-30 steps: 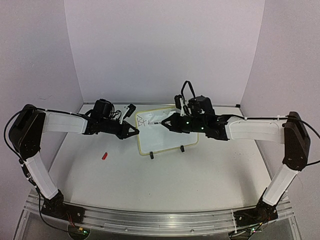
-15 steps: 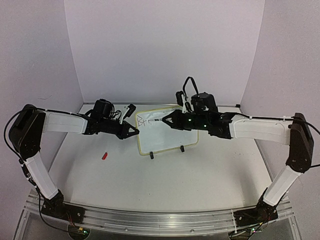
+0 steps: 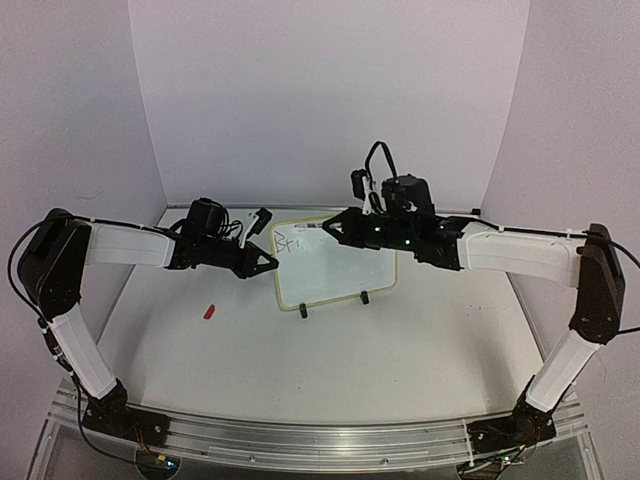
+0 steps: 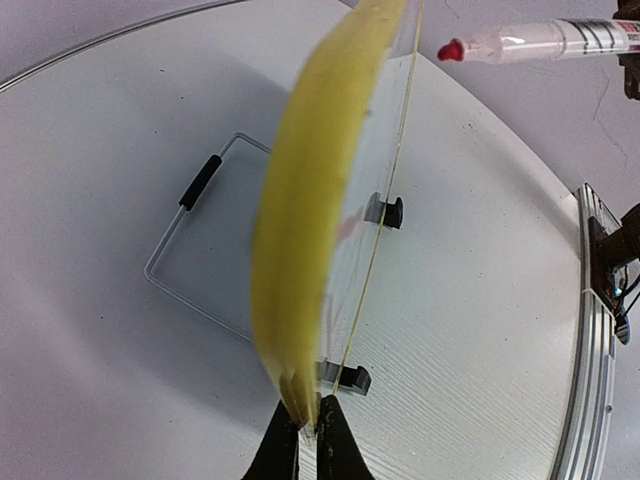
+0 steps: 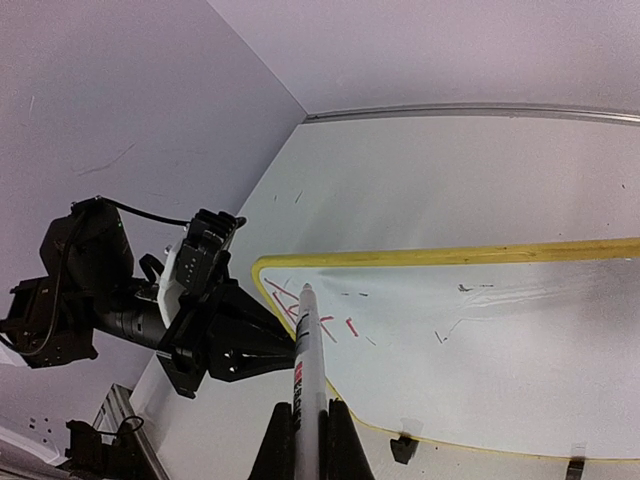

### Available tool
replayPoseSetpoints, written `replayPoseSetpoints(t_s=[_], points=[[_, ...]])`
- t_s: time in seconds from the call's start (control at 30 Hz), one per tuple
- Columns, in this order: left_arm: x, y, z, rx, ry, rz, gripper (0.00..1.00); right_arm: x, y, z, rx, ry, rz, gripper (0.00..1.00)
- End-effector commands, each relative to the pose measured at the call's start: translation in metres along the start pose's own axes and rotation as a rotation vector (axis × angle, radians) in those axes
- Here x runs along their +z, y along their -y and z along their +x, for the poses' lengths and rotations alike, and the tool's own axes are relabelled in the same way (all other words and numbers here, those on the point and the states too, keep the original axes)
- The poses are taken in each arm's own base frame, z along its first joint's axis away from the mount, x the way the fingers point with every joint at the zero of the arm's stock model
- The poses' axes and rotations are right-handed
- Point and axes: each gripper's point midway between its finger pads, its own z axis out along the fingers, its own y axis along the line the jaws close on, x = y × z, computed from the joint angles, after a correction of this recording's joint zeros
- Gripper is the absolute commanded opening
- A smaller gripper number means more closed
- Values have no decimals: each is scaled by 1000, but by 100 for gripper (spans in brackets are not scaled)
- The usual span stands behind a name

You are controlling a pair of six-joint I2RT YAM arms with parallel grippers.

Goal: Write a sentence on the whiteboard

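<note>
The whiteboard point(image 3: 340, 270) stands tilted on its wire stand point(image 4: 190, 250) and two black clip feet, with a pale yellow rim point(image 4: 310, 200). The sentence is only a few short red strokes point(image 5: 300, 305) at the board's upper left point(image 3: 289, 243); I cannot read words. My left gripper point(image 3: 272, 263) is shut on the board's left edge, as the left wrist view point(image 4: 308, 430) shows. My right gripper point(image 3: 332, 228) is shut on a marker point(image 5: 310, 350). Its red tip point(image 4: 450, 48) hangs a little off the board's face near the strokes.
A small red cap point(image 3: 209, 311) lies on the table left of the board. The white back wall and side walls close in the table. The arms' metal base rail point(image 3: 300, 440) runs along the near edge.
My right gripper has lifted up and toward the board's top edge with the marker, drawing the tip off the board face. The left gripper and board have not moved.
</note>
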Motion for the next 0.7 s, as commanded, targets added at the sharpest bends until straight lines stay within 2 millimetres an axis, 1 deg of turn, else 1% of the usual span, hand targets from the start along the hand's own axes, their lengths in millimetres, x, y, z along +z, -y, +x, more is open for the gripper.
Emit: replayPoseSetpoints(t_s=[0.0, 0.3, 0.67], points=[[-2, -15, -10, 31, 2, -80, 0, 6, -2, -11, -14, 27, -2, 0], [-1, -15, -9, 32, -2, -82, 0, 3, 3, -4, -4, 15, 9, 0], [0, -16, -9, 31, -5, -82, 0, 7, 11, 5, 6, -4, 25, 0]])
